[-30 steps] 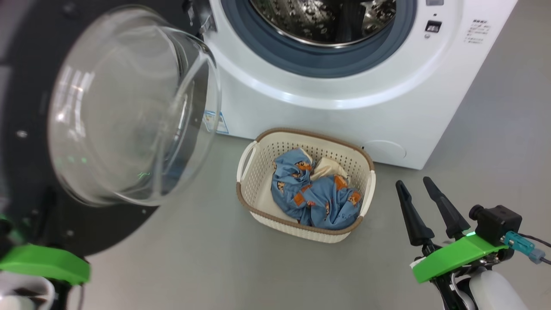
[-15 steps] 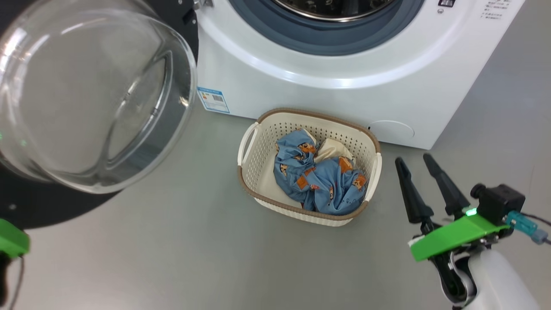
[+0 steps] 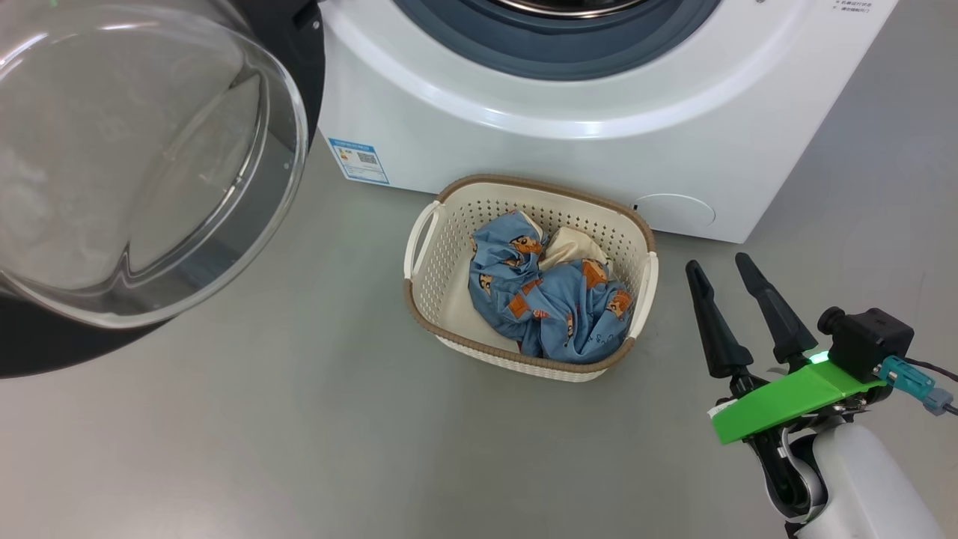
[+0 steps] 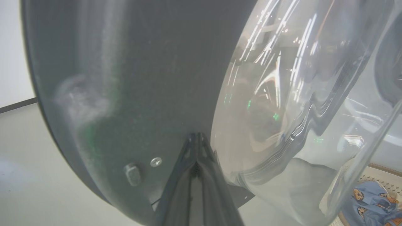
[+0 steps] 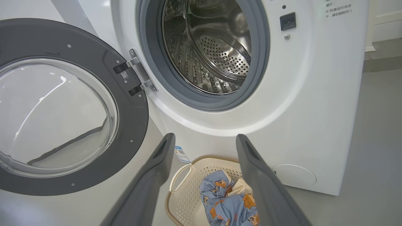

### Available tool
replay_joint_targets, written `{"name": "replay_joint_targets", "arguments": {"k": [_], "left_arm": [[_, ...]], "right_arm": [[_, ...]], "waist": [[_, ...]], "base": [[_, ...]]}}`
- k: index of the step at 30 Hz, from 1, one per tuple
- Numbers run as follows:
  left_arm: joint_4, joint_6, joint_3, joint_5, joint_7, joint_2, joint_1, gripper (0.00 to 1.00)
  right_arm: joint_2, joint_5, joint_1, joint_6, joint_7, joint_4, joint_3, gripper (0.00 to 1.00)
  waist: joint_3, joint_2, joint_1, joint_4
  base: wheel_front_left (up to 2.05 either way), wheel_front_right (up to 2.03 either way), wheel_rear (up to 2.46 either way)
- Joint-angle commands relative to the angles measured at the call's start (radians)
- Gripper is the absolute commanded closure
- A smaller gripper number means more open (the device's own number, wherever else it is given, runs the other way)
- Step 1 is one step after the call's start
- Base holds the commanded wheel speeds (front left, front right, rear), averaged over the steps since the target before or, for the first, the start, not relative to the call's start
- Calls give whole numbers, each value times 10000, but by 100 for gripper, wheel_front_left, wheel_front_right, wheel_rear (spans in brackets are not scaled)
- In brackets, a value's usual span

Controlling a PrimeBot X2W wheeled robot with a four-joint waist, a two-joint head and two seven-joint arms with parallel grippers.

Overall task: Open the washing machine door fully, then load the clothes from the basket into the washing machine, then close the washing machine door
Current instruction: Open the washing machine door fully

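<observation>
Nearest, the right gripper (image 3: 715, 262) hovers with jaws wide just beside the basket (image 3: 542, 186), seemingly poised for the clothes (image 3: 554, 307) heaped inside, while the left gripper (image 4: 196, 139), jaws pressed together, noses against the washing machine door (image 3: 135, 165), apparently to push it clear of the washing machine (image 3: 569, 150) beyond.

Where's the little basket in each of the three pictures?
Head view: the basket sits in the middle, on the floor in front of the washing machine.
Left wrist view: bottom right corner, beside the glass of the washing machine door.
Right wrist view: bottom middle, between the fingers of the right gripper.
Shared landmark: the blue bear clothes inside it.
</observation>
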Motion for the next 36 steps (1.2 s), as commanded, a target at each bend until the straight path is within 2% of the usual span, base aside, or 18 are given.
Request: {"name": "replay_joint_targets", "arguments": {"k": [1, 15, 24, 31, 32, 33, 34, 35, 36], "left_arm": [[6, 29, 334, 108, -141, 832, -466, 100], [761, -86, 40, 135, -505, 701, -813, 100], [529, -165, -29, 61, -732, 570, -413, 100], [-129, -192, -8, -133, -888, 221, 226, 100], [-246, -174, -11, -135, -903, 181, 313, 82], [-369, -161, -11, -137, -918, 153, 401, 50], [-506, -146, -20, -129, -931, 122, 497, 5], [-650, -137, -23, -132, -943, 86, 594, 0], [-801, -122, -32, -128, -953, 52, 694, 0]], "right_arm": [[76, -71, -237, 16, -120, -212, 207, 0], [32, -109, -165, 16, -120, -292, 111, 0], [15, -65, -65, 16, -120, -267, 93, 0], [-6, -44, 116, 16, -120, -284, 64, 0], [-14, -39, 137, 16, -120, -284, 66, 0], [-24, -31, 164, 16, -120, -282, 66, 0], [-34, -24, 190, 16, -120, -283, 66, 0], [-44, -16, 213, 16, -120, -284, 67, 0], [-52, -9, 240, 16, -120, -283, 71, 0]], "waist": [[-23, 0, 0, -21], [-137, 0, 0, 18], [-337, 0, 0, 8], [-639, 0, 0, 87], [-693, 0, 0, 93], [-742, 0, 0, 98], [-783, 0, 0, 104], [-827, 0, 0, 107], [-872, 0, 0, 108]], "base": [[0, 0, 0], [0, 0, 0], [0, 0, 0], [0, 0, 0], [0, 0, 0], [0, 0, 0], [0, 0, 0], [0, 0, 0], [0, 0, 0]]}}
